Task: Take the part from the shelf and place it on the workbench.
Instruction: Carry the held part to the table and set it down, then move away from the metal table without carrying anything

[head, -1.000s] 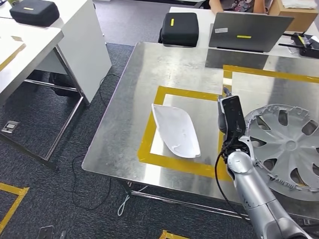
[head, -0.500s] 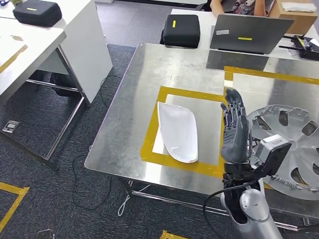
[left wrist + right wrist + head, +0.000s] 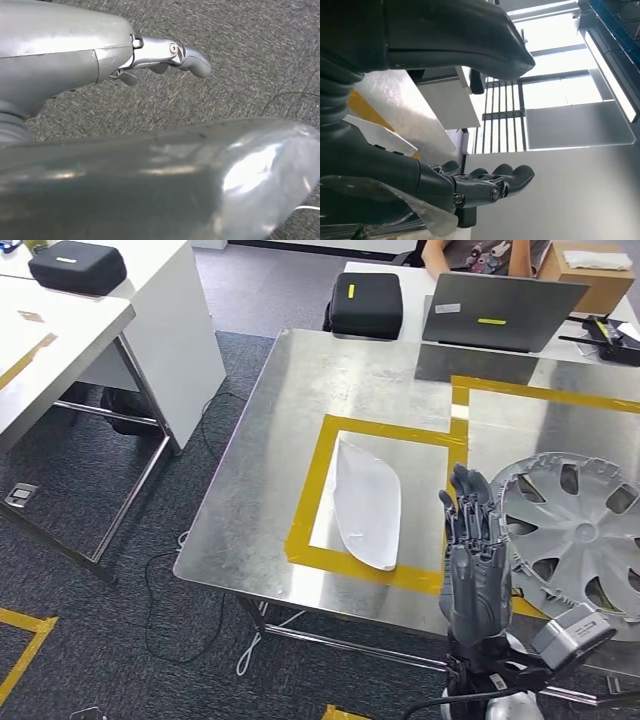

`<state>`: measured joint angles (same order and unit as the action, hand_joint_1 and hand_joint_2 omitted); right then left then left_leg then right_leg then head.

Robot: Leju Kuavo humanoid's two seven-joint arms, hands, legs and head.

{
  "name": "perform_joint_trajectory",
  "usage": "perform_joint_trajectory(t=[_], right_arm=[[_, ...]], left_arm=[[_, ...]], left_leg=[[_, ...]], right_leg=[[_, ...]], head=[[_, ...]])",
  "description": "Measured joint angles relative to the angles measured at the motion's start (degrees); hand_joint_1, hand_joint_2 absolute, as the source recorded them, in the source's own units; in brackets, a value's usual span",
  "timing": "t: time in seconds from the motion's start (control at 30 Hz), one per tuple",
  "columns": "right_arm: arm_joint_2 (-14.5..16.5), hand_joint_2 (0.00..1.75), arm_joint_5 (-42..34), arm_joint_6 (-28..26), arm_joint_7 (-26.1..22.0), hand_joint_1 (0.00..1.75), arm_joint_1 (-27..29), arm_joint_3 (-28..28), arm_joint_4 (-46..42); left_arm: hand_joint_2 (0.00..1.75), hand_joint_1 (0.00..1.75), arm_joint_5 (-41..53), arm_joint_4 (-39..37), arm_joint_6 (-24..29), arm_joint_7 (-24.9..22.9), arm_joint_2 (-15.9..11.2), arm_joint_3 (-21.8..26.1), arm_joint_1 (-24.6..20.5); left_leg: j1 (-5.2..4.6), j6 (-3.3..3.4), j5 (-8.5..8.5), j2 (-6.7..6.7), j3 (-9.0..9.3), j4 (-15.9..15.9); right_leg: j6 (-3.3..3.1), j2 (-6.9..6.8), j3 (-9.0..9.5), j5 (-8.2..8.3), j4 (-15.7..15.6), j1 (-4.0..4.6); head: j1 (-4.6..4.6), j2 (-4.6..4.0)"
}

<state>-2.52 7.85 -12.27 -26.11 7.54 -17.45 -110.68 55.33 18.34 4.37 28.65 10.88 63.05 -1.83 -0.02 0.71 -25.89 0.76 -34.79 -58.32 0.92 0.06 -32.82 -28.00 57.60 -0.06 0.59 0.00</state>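
The white curved part point(image 3: 368, 502) lies on the metal workbench point(image 3: 256, 480), inside a square of yellow tape point(image 3: 306, 500). My right hand point(image 3: 473, 558) stands upright over the workbench's front edge, to the right of the part and clear of it, fingers straight and close together, holding nothing. In the right wrist view its fingers point(image 3: 490, 184) are stretched out, with the white part point(image 3: 376, 132) on the workbench point(image 3: 395, 95) behind them. My left hand point(image 3: 166, 52) hangs over the dark carpet with straight fingers and nothing in it.
A silver wheel cover point(image 3: 581, 535) lies on the workbench just right of my right hand. A laptop point(image 3: 498, 305) and a black case point(image 3: 366, 298) sit beyond the far edge, where a person point(image 3: 468, 252) sits. White tables point(image 3: 90, 350) stand to the left.
My right hand has drawn back from beside the part toward my body and turned upright, fingers up. The white part has swung to lie more lengthwise inside the tape square. The view shifted slightly.
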Motion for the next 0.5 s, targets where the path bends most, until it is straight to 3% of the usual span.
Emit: perform_joint_trajectory(t=[0.13,0.2,0.27,0.33,0.4,0.43,0.5], right_arm=[[0.0,0.0,-0.3,1.0,0.1,0.0,1.4,-0.6,-0.1],[0.0,0.0,-0.6,1.6,0.3,0.0,2.0,-0.9,-0.2],[0.0,0.0,-1.0,2.1,0.5,0.0,2.4,-0.9,-0.3],[0.0,0.0,-1.2,2.4,0.7,0.0,2.8,-0.9,-0.3],[0.0,0.0,-1.3,2.6,0.7,0.0,3.2,-1.0,-0.2],[0.0,0.0,-1.3,2.7,0.7,0.0,3.3,-1.0,-0.1],[0.0,0.0,-1.2,2.7,0.8,0.0,3.5,-1.0,-0.1]], left_arm=[[0.0,0.0,-0.5,0.9,0.0,-0.5,0.7,0.5,0.2],[0.0,0.0,-0.9,2.4,-0.2,-1.7,2.0,1.0,0.4],[0.0,0.0,-1.0,4.5,-0.5,-2.7,3.5,1.4,0.5],[0.0,0.0,-1.1,6.1,-0.9,-3.2,4.8,1.7,0.6],[0.0,0.0,-1.1,7.3,-1.2,-3.5,5.7,2.0,0.8],[0.0,0.0,-1.1,7.8,-1.4,-3.7,6.1,2.1,0.9],[0.0,0.0,-1.1,8.8,-1.6,-3.9,6.6,2.4,1.0]], left_leg=[[-0.16,0.54,-0.15,0.0,0.06,-0.4],[0.01,0.87,0.31,-0.08,0.42,0.3],[0.33,1.26,0.93,-0.27,0.93,1.4],[0.42,1.45,1.26,-0.43,0.96,1.8],[0.52,1.31,1.5,-0.52,0.62,1.7],[0.64,1.14,1.65,-0.55,0.44,1.7],[0.98,0.64,1.94,-0.55,0.05,1.4]], right_leg=[[0.59,0.0,0.29,0.1,-0.1,-0.15],[1.01,0.04,0.39,0.01,-0.2,-0.15],[1.47,0.08,-0.39,-2.27,2.0,-0.12],[1.99,0.08,-2.82,-6.6,8.7,-0.3],[2.52,0.05,-4.69,-9.05,14.5,-0.67],[2.78,0.02,-4.28,-8.63,14.6,-0.9],[3.44,-0.09,-0.23,-5.5,8.4,-1.53]], head=[[0.0,0.0],[0.01,0.0],[0.14,0.0],[0.25,0.0],[0.25,0.01],[0.25,0.01],[0.26,0.0]])
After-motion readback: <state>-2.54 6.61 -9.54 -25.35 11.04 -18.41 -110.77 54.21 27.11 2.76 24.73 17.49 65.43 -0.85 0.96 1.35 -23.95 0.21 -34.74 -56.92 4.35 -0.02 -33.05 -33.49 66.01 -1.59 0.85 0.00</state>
